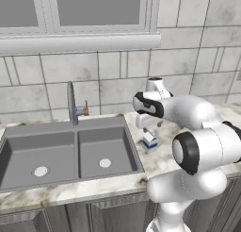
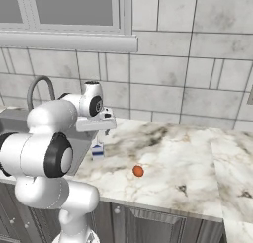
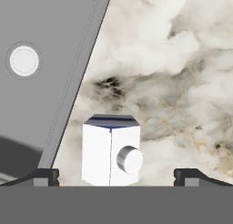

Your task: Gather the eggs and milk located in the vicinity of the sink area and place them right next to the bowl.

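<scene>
The milk [image 1: 149, 141], a small white carton with a blue lower part, stands upright on the marble counter just right of the sink [image 1: 61, 128]. It also shows in the right base view, milk [image 2: 97, 151]. My gripper [image 1: 148, 131] hangs directly over it, open, the carton top not touched. In the hand view the milk [image 3: 111, 151] sits between my wide-apart fingertips [image 3: 44, 175], gripper [image 3: 116, 177]. The egg [image 2: 138, 171], small and orange-brown, lies on the counter to the right of the carton. The bowl is out of view.
The two-basin grey sink has a curved tap [image 1: 72, 103] with a red lever at its back. The right basin [image 3: 45, 22] lies close beside the carton. Marble counter [image 2: 188, 158] stretches to the right, backed by a tiled wall and window.
</scene>
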